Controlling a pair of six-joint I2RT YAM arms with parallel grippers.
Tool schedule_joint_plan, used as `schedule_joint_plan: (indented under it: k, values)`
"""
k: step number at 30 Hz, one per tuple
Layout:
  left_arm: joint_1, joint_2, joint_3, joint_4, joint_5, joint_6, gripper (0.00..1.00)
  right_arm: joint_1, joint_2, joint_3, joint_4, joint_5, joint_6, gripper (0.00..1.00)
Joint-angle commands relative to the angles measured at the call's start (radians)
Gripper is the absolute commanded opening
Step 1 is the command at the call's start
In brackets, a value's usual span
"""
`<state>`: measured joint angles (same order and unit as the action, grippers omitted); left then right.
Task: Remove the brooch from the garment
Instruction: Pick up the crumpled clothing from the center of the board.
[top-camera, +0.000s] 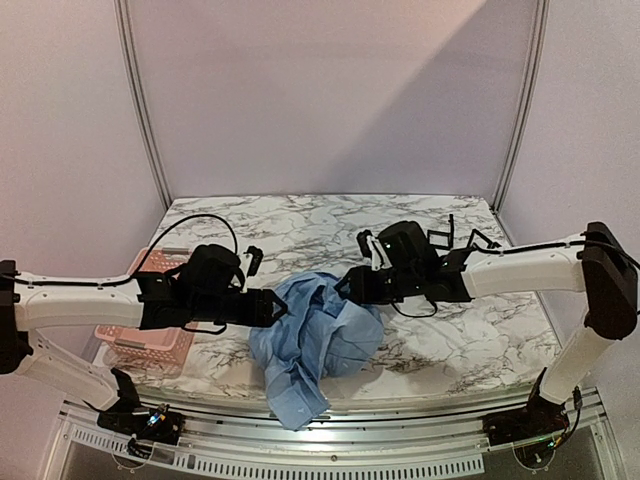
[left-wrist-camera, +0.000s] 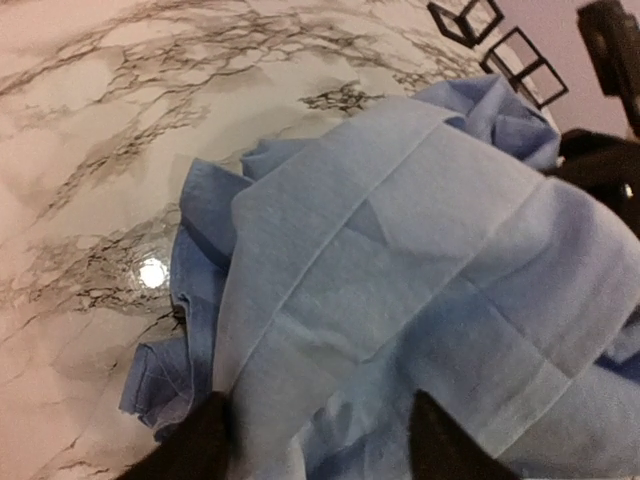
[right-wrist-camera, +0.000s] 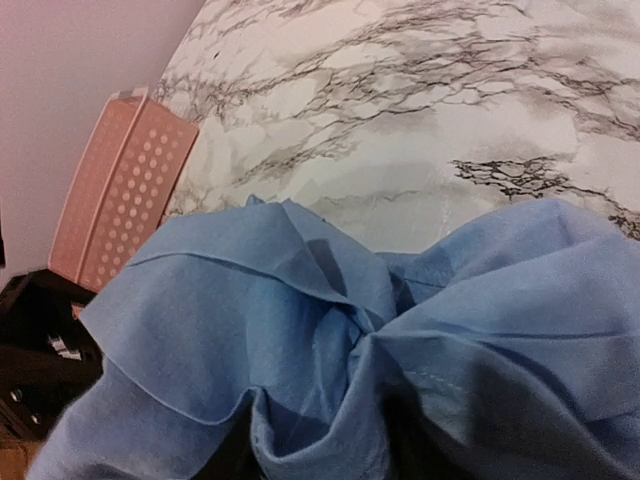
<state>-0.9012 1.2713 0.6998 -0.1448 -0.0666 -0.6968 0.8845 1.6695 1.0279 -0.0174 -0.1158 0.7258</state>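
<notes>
Pictured from above: the garment (top-camera: 318, 335), crumpled in a heap midway along the near edge of the marble surface (top-camera: 300, 220), one end hanging over that edge. Flanked on the left by the left pincer (top-camera: 274, 306), reaching across above a pink basket (top-camera: 150, 345), and on the right by the right pincer (top-camera: 348, 286), both nosed into the top of the heap.

Shown in the left wrist view with dark fingertips (left-wrist-camera: 205, 445) apart, astride a broad fold of blue cloth; impossible to tell whether biting on that fold or merely straddling it. Partly buried under cloth in the right wrist view, but spread apart on that side too.

Plenty to go wrong from here. Liable to catch several layers at once if pinched blind into so thick a bunch, or to close on the pin itself. Apt to tear the soft weave, or bend the clasp, if tugged before finding the fastening. At risk, too, of sliding off the surface altogether if pulled towards the near edge, given the weight of cloth hanging there. Could also knock the basket on any wide swing to the left.

No sign of the brooch in any of the three views: presumably tucked inside a fold or turned face down. Collar, cuffs and buttons likewise lost among the wrinkles. Inside of the basket mostly masked by the left arm. Exact contact between pincers and cloth hidden from above by the wrists' own bulk.
</notes>
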Motion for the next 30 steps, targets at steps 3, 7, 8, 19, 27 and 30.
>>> schedule_joint_plan:
  k: [3,7,8,19,27,30]
  values:
    - [-0.007,0.010,-0.036,0.127,0.059,-0.052,0.29,0.004,-0.020,0.031,0.110,0.027,-0.007,0.11]
    - [-0.006,0.007,-0.014,0.161,0.059,-0.048,0.01,0.005,-0.076,0.054,0.108,0.093,-0.038,0.00]
    - [-0.004,0.003,0.002,0.151,0.059,-0.034,0.00,0.005,-0.089,0.068,0.101,0.107,-0.053,0.00]
    - [0.108,-0.070,0.362,-0.146,0.043,0.182,0.00,0.004,-0.205,0.315,-0.032,0.240,-0.300,0.00]
    - [0.199,-0.158,0.470,-0.209,0.155,0.226,0.00,0.004,-0.351,0.273,0.120,0.128,-0.395,0.00]
    - [0.205,-0.188,0.417,-0.217,0.152,0.226,0.00,0.005,-0.371,0.214,0.126,0.169,-0.389,0.00]
